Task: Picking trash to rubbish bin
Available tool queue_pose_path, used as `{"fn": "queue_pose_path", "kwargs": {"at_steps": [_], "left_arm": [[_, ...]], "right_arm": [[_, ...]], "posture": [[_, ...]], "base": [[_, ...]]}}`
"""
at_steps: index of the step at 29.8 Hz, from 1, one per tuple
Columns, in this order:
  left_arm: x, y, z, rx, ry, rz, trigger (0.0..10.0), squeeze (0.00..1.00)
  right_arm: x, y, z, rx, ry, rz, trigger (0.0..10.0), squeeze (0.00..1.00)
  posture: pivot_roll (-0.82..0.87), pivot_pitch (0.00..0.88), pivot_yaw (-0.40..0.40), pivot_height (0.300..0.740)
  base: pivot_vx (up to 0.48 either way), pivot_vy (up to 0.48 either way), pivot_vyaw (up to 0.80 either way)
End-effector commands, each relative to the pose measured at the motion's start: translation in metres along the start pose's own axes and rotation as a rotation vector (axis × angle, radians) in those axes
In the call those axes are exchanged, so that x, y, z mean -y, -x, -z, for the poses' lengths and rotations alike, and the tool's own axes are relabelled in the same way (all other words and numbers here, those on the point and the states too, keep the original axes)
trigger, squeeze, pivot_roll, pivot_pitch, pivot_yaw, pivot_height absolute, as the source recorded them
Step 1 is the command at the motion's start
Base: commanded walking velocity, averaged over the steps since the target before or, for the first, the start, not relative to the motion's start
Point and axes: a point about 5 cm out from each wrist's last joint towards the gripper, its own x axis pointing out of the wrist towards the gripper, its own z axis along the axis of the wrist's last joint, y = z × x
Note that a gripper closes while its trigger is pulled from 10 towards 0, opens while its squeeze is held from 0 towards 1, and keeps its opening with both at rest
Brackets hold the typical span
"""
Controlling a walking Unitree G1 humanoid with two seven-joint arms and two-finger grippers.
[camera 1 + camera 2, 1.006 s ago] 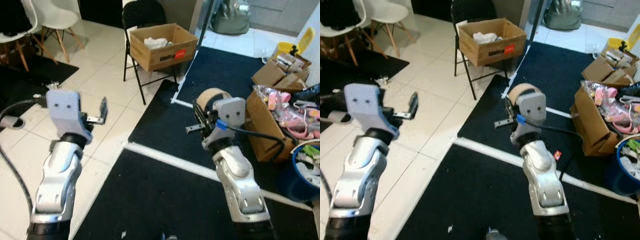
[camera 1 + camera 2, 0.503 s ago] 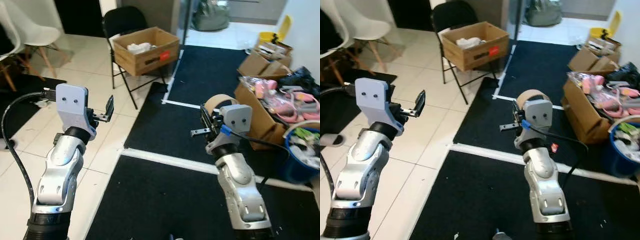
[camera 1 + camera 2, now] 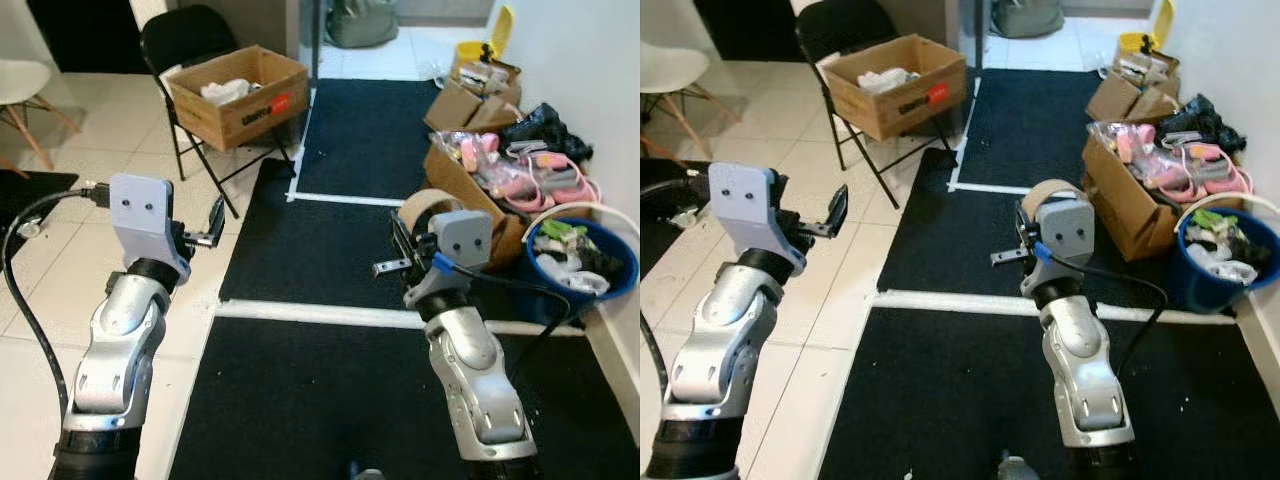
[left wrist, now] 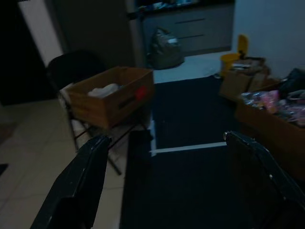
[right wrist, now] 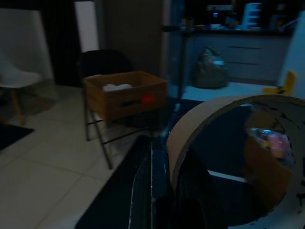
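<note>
A brown cardboard ring (image 3: 425,208), apparently an empty tape roll, is pinched by its wall in the right gripper (image 3: 400,240) and held raised over the black mat (image 3: 330,240). The left gripper (image 3: 214,222) is held up with its 2 fingers (image 4: 78,186) spread apart and nothing between them. A blue rubbish bin (image 3: 555,300), already holding litter, is seen against the wall to the right, just beside an open cardboard box (image 3: 470,195).

The cardboard box (image 3: 238,93) on the chair bears dark printing and a red label, both illegible
</note>
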Motion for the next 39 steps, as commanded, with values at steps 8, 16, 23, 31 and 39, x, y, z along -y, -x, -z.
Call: {"fn": "queue_pose_path", "kwargs": {"at_steps": [8, 16, 23, 31, 39], "left_arm": [[0.000, 0.004, 0.009, -0.031, 0.026, -0.019, 10.0, 0.00], [0.001, 0.012, 0.020, -0.075, 0.064, -0.051, 10.0, 0.00], [-0.002, 0.041, 0.065, -0.230, 0.054, -0.078, 10.0, 0.00], [-0.003, 0.083, 0.110, -0.429, 0.034, -0.080, 10.0, 0.00], [-0.003, 0.085, 0.114, -0.419, 0.045, -0.093, 10.0, 0.00]], "right_arm": [[0.000, 0.001, 0.001, -0.002, -0.002, -0.006, 10.0, 0.00], [-0.001, 0.001, 0.005, -0.027, 0.000, -0.025, 10.0, 0.00], [-0.007, 0.019, 0.052, -0.256, 0.045, -0.141, 10.0, 0.00], [0.004, 0.051, 0.094, -0.451, -0.021, -0.162, 10.0, 0.00], [0.006, 0.057, 0.102, -0.467, -0.055, -0.123, 10.0, 0.00]], "posture": [[0.01, 0.151, 0.060, 0.740], [0.01, 0.152, 0.051, 0.740], [0.00, 0.154, 0.036, 0.740], [0.00, 0.147, 0.016, 0.740], [0.00, 0.139, 0.009, 0.740]], "base": [[0.000, 0.000, -0.44], [0.000, 0.000, -0.43], [0.000, 0.000, 0.00], [0.000, 0.000, 0.00], [0.000, 0.000, 0.00]]}}
